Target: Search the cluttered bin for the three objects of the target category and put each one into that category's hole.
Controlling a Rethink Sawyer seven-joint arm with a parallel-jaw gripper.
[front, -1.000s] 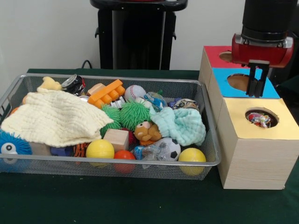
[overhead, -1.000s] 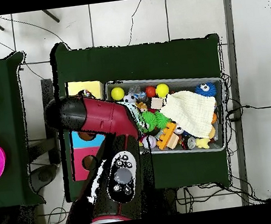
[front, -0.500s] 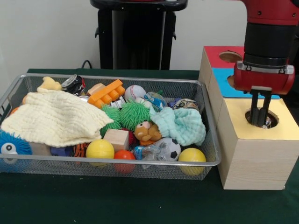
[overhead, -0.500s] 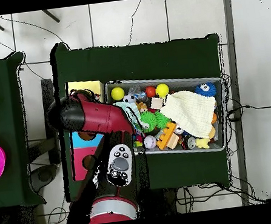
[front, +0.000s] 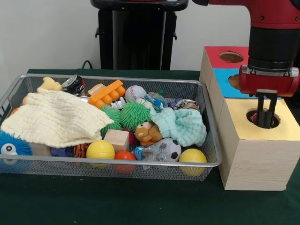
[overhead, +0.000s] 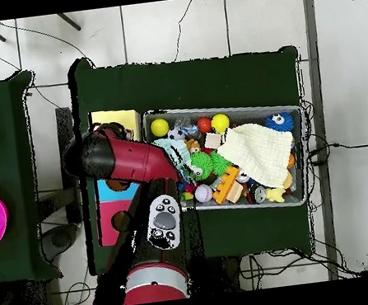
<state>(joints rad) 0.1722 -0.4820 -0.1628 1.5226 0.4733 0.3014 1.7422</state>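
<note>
The wire mesh bin (front: 117, 161) holds a heap of toys; it also shows in the overhead view (overhead: 223, 108). I see no floral cloth piece clearly in the bin. The yellow-topped wooden box (front: 239, 112) stands right of the bin, and its round hole (front: 251, 118) is partly covered. My gripper (front: 266, 123) hangs straight down with its tips inside that hole. What lies in the hole is mostly hidden behind it. In the overhead view the red arm (overhead: 126, 156) covers the gripper and part of the yellow box (overhead: 115, 118).
A pale-yellow waffle cloth (front: 56, 117) covers the bin's left half and a mint-green waffle cloth (front: 183, 124) lies at its right. Balls, a wooden block (front: 116, 139) and spiky green toys (front: 133, 115) fill the middle. The blue-topped box (front: 224, 86) and the red-topped box (front: 214, 54) stand behind the yellow one.
The gripper came down from above the yellow box into its hole. The floral cloth seen in the hole a second ago is now mostly hidden.
</note>
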